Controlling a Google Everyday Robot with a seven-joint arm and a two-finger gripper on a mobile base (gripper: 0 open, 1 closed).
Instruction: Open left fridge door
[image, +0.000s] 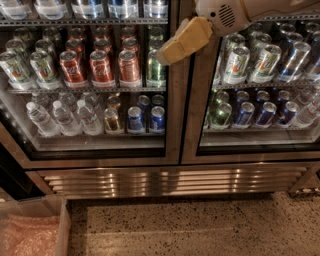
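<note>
The left fridge door (174, 125) is a tall glass door in a brushed steel frame, and it stands shut. Red cola cans (100, 66) and clear water bottles (64, 117) show through its glass. My gripper (169, 54), tan and mounted on a white arm (225, 15), reaches in from the upper right. It hangs in front of the door's right-hand frame, at the seam between the two doors and level with the red cans' shelf. I cannot tell if it touches the door.
The right glass door (192, 125) shows silver-green and blue cans (255, 112). A steel vent grille (170, 180) runs below both doors. Speckled floor (200, 225) lies in front. A bin with pink wrap (30, 232) sits at the bottom left.
</note>
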